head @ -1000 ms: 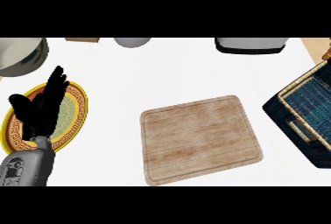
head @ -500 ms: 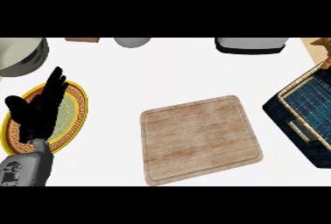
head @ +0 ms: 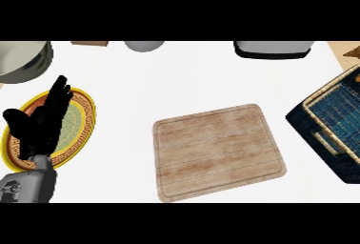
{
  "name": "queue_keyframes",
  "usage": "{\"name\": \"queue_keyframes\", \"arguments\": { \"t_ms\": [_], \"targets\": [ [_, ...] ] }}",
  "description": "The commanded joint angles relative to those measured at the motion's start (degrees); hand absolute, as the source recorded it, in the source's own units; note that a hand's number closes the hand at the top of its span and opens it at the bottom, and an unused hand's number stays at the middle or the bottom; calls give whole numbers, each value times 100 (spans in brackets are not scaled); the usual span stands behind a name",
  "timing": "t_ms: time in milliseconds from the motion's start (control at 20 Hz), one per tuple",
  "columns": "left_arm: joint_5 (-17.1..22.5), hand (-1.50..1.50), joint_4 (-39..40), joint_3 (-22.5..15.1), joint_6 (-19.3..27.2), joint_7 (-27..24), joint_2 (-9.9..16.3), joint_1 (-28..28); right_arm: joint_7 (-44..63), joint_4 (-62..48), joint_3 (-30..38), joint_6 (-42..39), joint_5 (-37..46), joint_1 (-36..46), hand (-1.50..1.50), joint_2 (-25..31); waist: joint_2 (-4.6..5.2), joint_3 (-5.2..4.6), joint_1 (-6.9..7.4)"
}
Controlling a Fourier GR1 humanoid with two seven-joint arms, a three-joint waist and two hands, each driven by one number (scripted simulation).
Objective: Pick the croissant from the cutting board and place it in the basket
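The left hand [head: 41,125] is resting at nine o'clock, fingers straight and slightly spread, holding nothing, hovering over a yellow-rimmed plate [head: 85,107]. The right hand is not showing. The cutting board [head: 218,150] at centre is lying bare; I cannot find the croissant. The basket [head: 336,125] is sitting at three o'clock, so the placing step seems finished or nearly so.

Wooden cutting board [head: 218,151] at centre of white tabletop [head: 197,76], tilted slightly, bare on top. Dark blue basket [head: 330,128] with tan rim at right edge, well apart from board. Left hand [head: 41,125] at lower left, fingers straight and upward, over yellow-rimmed plate [head: 83,119]. Grey pot [head: 25,59] at upper left; grey objects along top edge.
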State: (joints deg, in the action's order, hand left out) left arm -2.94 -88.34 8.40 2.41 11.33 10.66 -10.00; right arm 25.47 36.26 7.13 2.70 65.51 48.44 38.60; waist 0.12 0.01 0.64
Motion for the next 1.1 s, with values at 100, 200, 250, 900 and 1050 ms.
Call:
{"name": "queue_keyframes", "arguments": {
  "t_ms": [100, 200, 250, 900, 1050],
  "targets": [
    [106, 0, 147, 187, -70, 54, 144, -276, -262, -593, 67, 248, 151, 75, 150, 44, 11, 1, 11],
    [-9, 0, 346, 11, -19, -211, -75, -62, -204, -938, 112, 448, 208, 275, 150, -70, 23, 2, 39],
    [-48, 0, 477, 53, 92, -161, -59, -406, -151, -505, 26, 33, 168, 90, 150, -54, 2, -1, -29],
    [94, 0, -147, 104, -141, -82, 36, 219, -281, -994, 448, -18, -192, -35, 150, -152, 2, 1, 19],
    [17, 0, 313, 146, -53, -369, 5, -33, 62, -999, 480, -348, -207, -20, 150, -110, 7, 0, -3]
  ]
}}
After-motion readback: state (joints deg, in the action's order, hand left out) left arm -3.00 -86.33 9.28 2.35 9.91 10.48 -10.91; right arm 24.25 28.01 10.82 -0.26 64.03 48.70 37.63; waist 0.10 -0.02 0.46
